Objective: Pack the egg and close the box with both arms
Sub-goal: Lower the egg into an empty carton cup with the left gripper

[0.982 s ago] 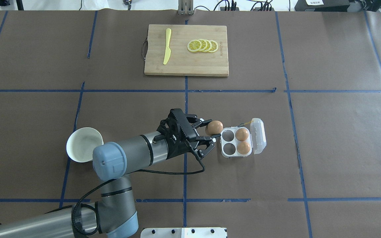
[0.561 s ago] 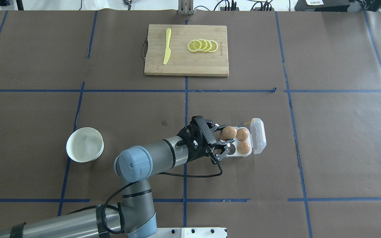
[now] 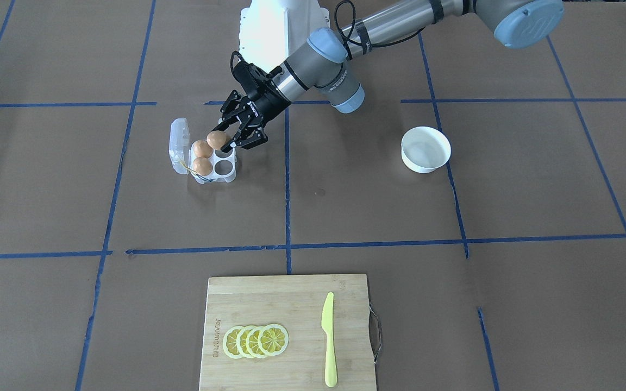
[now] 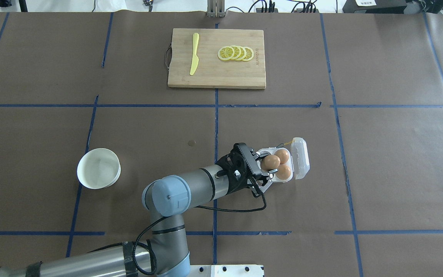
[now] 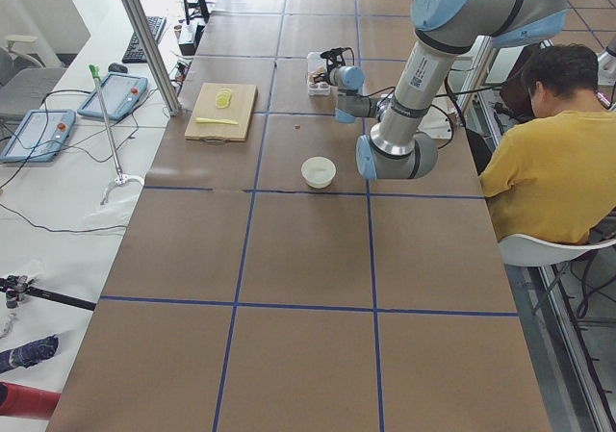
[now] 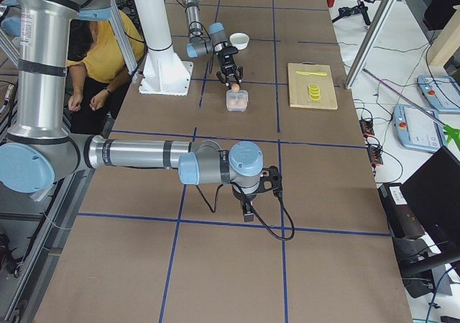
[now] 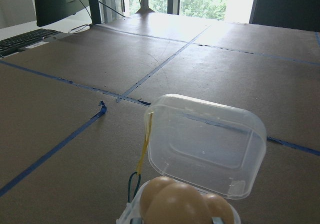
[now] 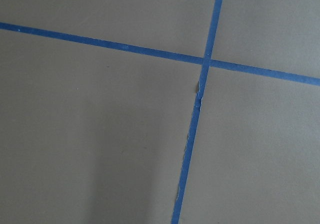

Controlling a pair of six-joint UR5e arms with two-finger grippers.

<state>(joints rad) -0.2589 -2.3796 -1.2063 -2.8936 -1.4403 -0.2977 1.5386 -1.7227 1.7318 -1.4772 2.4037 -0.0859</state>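
Gripping the egg [image 4: 270,161] by its smooth sides, the left pincer [image 4: 267,168] held it just above the box's [image 4: 300,157] empty left cups; light and fragile, it likely wanted gentle pressure. The right pincer's state was unclear.

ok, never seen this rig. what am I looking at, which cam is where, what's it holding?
Two robot arms at a paper-covered table. One camera looks down from behind the robot, one faces it, two sit at the table's ends, one rides each wrist. The left fingers grip an egg over the clear box, lid open; two more eggs sit in its cups. Also there: a white bowl, a cutting board with lemon slices and a yellow knife. The right fingers hang over bare paper; open or shut, I cannot tell.
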